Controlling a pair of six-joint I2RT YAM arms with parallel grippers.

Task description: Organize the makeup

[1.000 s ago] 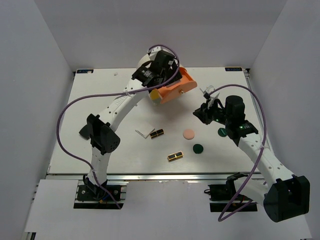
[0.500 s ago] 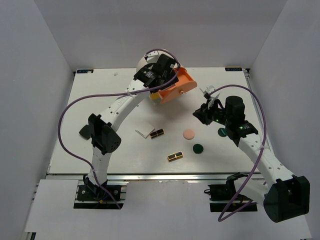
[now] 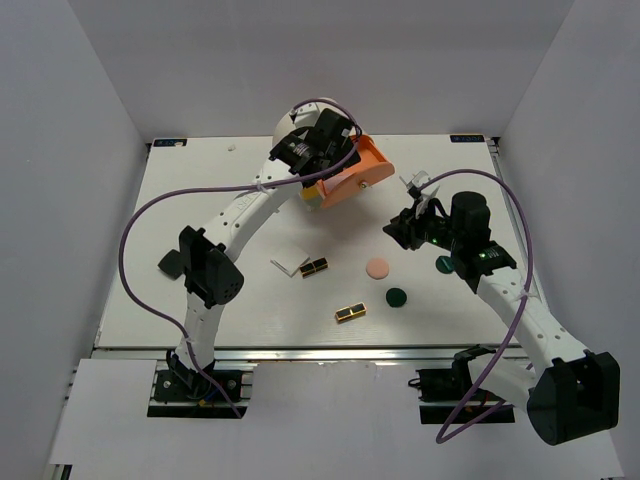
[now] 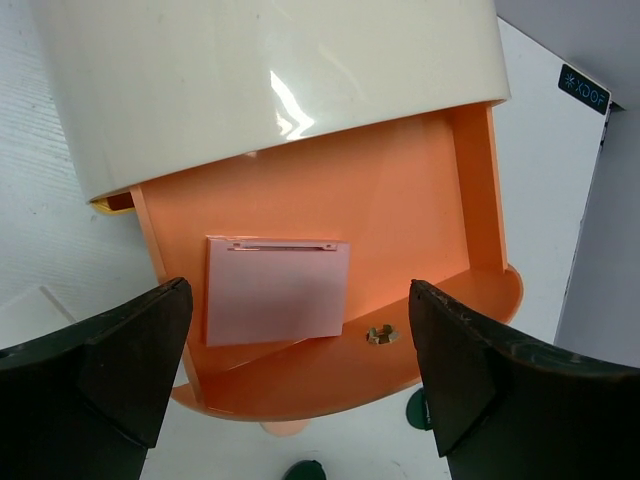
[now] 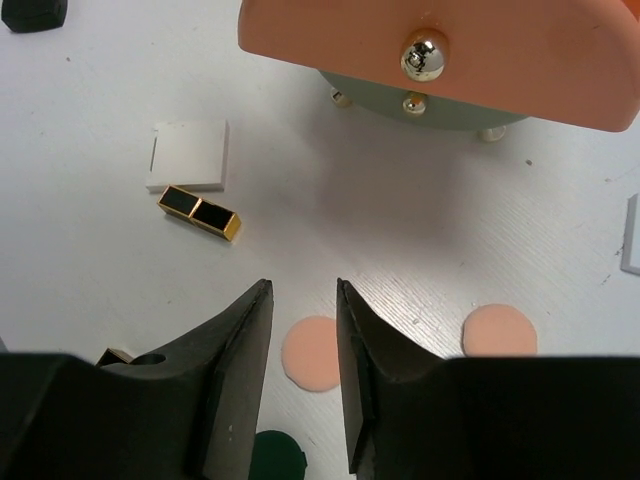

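Left wrist view, pink square pad (image 4: 277,288) in orange drawer (image 4: 440,200), beneath wide-open left tool (image 4: 298,288)

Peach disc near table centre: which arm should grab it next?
Probably right: the right gripper hangs open just by the peach disc, while the left gripper is far off, over the open orange drawer.

Pink sq. pad (image 4: 277,289) lies flat in the open orange drawer (image 4: 440,180), by its front wall. On the table (image 3: 200,220), all flat: peach disc (image 3: 377,268) approx. mid-table, dark green disc (image 3: 397,297) just beside it, 2nd green disc (image 3: 444,264) further right. Left black-and-gold palette (image 3: 314,266) sits just beside a white card (image 3: 288,266). Near palette (image 3: 350,311) lies apart, toward the front edge. 2nd peach disc (image 5: 499,330) shows in right wrist view only.
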